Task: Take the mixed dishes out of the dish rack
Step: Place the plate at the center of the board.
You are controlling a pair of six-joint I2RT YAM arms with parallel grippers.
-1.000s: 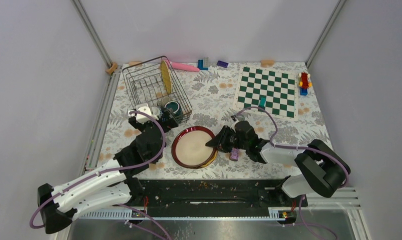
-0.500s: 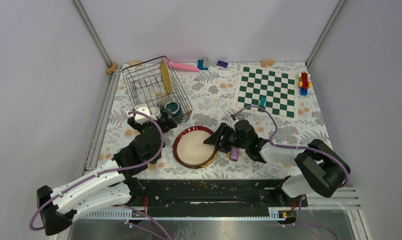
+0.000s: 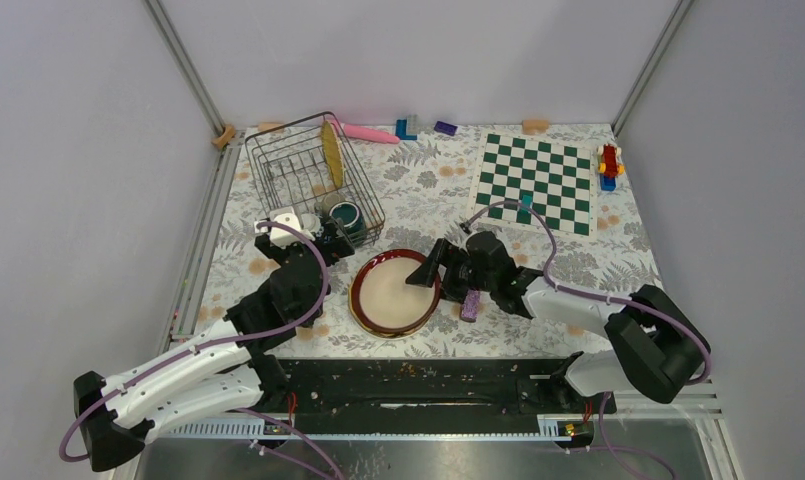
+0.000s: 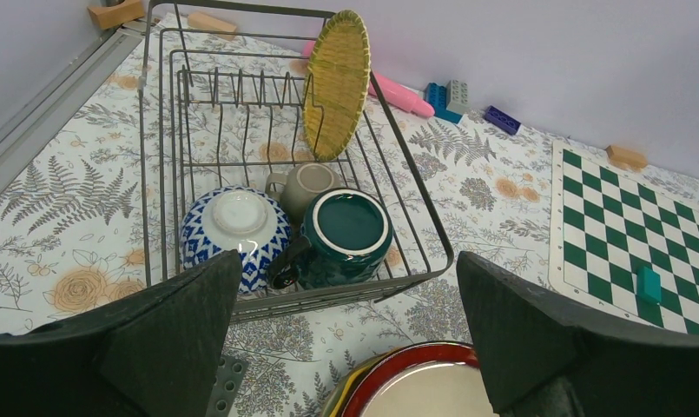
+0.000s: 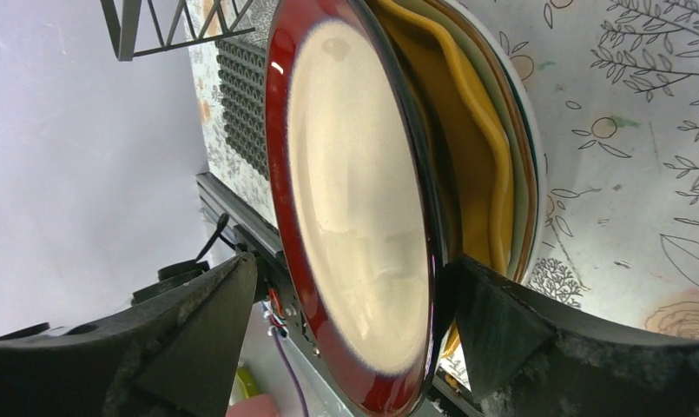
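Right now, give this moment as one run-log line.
left gripper: open, facing rack | right gripper: open around red-rimmed plate, lying on plate stack | in rack: yellow plate, bowl, mug, cup

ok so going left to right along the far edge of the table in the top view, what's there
left wooden block → second wooden block → pink stick → blue bricks → purple brick → right wooden block → red-yellow brick figure

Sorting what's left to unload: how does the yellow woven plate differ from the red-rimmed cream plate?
The yellow woven plate stands on edge in the dish rack; the red-rimmed cream plate lies flat outside it, atop other plates. The yellow one looks woven and matte; the red-rimmed one is glossy. Both are round.
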